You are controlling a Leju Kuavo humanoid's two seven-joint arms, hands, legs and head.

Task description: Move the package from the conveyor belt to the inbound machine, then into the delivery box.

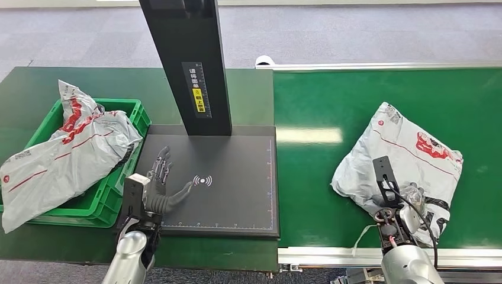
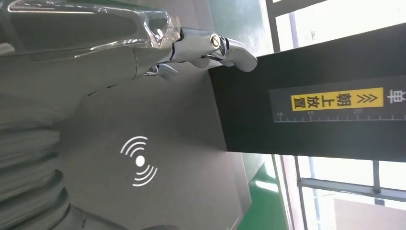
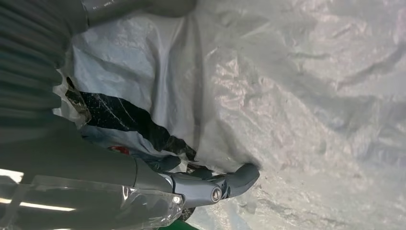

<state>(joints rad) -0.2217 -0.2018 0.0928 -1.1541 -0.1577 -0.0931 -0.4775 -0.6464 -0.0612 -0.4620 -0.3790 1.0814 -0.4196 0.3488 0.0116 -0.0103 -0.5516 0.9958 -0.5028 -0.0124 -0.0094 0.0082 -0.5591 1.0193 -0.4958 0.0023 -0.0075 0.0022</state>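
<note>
The package, a crumpled grey-white mailer with red print, lies on the green belt at the right, near its front edge. The right robot hand sits on the package's near edge; in the right wrist view its thumb presses into the plastic and the bag bunches against the palm, so it seems to be gripping the package, though the other fingers are hidden.

The left robot hand hovers over the left part of the black scanner plate, fingers spread and holding nothing, thumb pointing toward the white signal mark. The left wrist view shows its fingertips near the foot of the black column, which carries a yellow label.

At the left a green box stands on the dark green worktop, just beside the plate. A second grey mailer lies in it and hangs over its rim.
</note>
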